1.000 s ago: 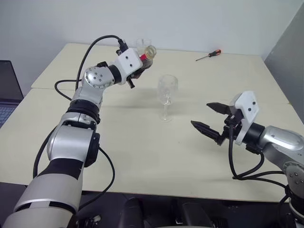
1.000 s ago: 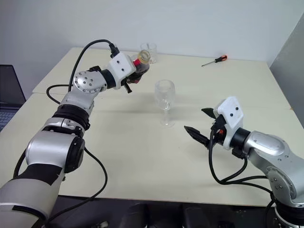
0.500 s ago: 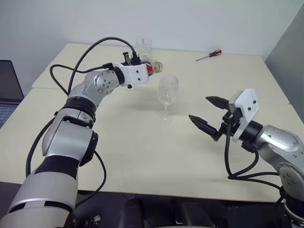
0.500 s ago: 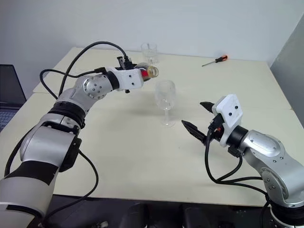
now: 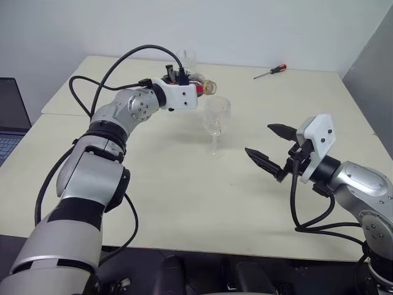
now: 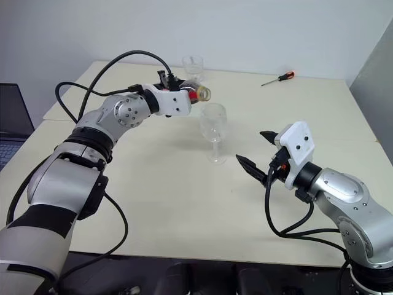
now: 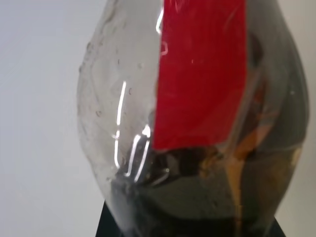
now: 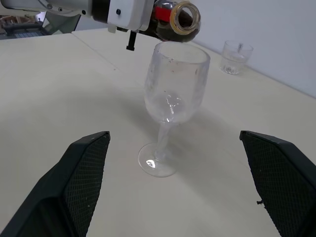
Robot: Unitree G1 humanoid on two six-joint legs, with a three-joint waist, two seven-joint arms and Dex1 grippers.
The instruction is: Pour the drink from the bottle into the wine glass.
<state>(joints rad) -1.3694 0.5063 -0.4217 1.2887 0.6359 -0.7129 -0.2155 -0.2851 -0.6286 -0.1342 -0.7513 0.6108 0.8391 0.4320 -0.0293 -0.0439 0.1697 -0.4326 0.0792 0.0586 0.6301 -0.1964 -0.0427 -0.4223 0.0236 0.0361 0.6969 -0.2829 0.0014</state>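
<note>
While the left pincer (image 5: 195,88) is closed on the bottle (image 5: 202,86) in the upper middle of the frame, the bottle lies tipped on its side, its open mouth pointing toward the right of the picture, just above and to the left of the rim of the wine glass (image 5: 215,125). The wine glass stands upright on the desk (image 5: 184,184) near the centre of the frame, and no dark liquid can be made out in its bowl. The right pincer (image 5: 268,148) sits at the right of the frame, lower than the glass and well apart from it, its two black fingers spread wide with nothing between them.

Seen from the right wrist, the open mouth of the bottle shows dark drink (image 8: 185,18) inside it, hanging above the far edge of the glass rim, and the glass's round foot rests flat on the desk. Seen from the left wrist, the bottle's clear wall and red label are pressed close, with dark drink pooled in the body. A small clear tumbler (image 5: 187,58) stands at the far edge of the desk behind the bottle, and a screwdriver (image 5: 269,71) lies in the upper right.
</note>
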